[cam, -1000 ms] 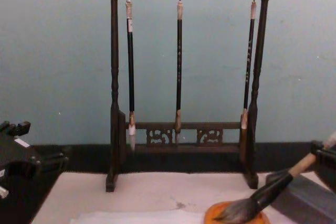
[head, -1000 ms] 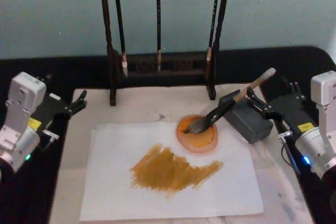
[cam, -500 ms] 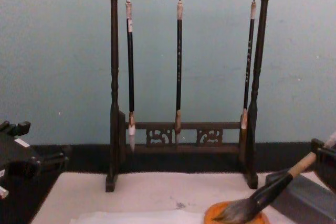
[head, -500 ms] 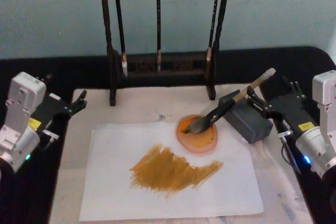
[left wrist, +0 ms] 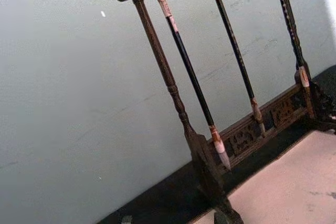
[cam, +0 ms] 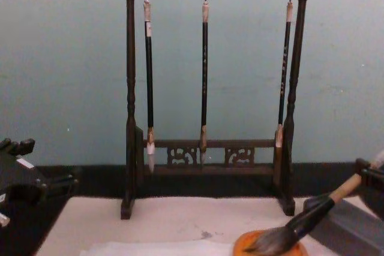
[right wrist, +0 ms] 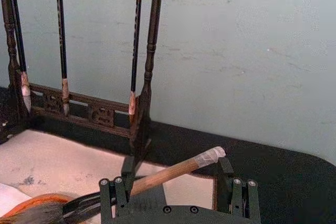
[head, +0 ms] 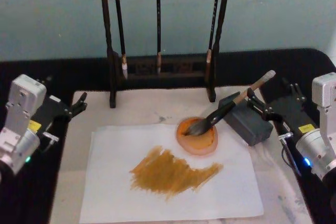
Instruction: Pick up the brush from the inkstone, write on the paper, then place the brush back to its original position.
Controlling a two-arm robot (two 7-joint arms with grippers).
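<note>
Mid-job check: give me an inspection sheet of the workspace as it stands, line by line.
Surface: cream mat on a black table.
Job's things: brush lies tilted, bristles in the orange dish, handle on the grey inkstone block; paper bears a brown-orange smear.
Clutter: small dark speck on the mat.
Grippers: right gripper open, fingers either side of the brush handle; left gripper hangs at the mat's left edge.
Cables: nothing seen.
Surroundings: wooden rack with three thin hanging brushes; pale teal wall.
</note>
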